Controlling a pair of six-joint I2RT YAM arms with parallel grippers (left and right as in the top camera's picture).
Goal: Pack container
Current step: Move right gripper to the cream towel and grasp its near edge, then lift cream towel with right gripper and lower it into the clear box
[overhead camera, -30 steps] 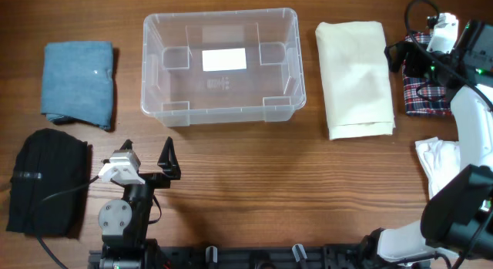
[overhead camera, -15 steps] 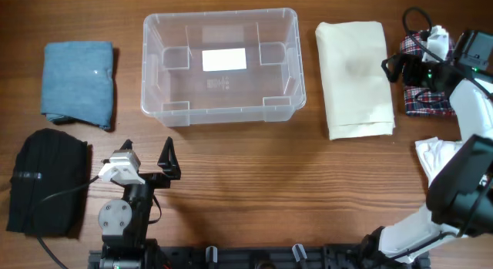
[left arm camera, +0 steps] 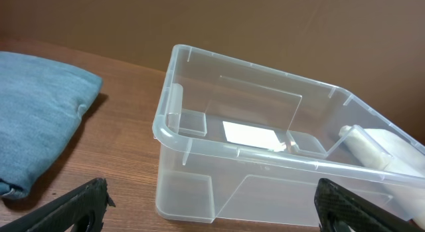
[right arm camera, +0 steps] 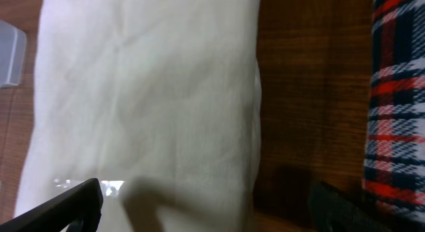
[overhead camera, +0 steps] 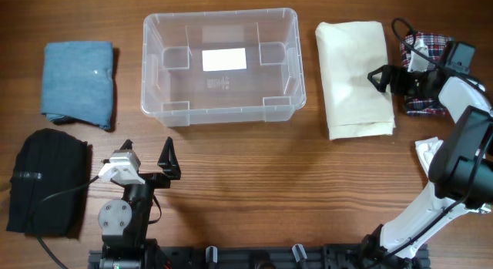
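Container: the container (overhead camera: 223,115) stands at the far middle of the table (overhead camera: 262,192), long side running left to right, nothing in it that I can see
Right gripper: the right gripper (overhead camera: 378,78) hovers over the right part of the cream folded cloth (overhead camera: 350,76); its wrist view shows the fingers spread wide with nothing between them
Left gripper: the left gripper (overhead camera: 171,161) sits on the near side, fingers just as wide apart and holding nothing, pointing toward the container's near-left corner
Which way things lie: the cream cloth lies right under the right fingers, its long axis running far to near; the container is just beside it to the left
Nearer arm: the right arm by a good way for the cream cloth; the blue cloth (overhead camera: 77,82) and black cloth (overhead camera: 46,180) are on the left arm's side
Other pieces: a plaid cloth (overhead camera: 424,103) lies just right of the right gripper
Likely next: I'd guess a drop onto the cream cloth, a pinch, then a carry leftward over the rim
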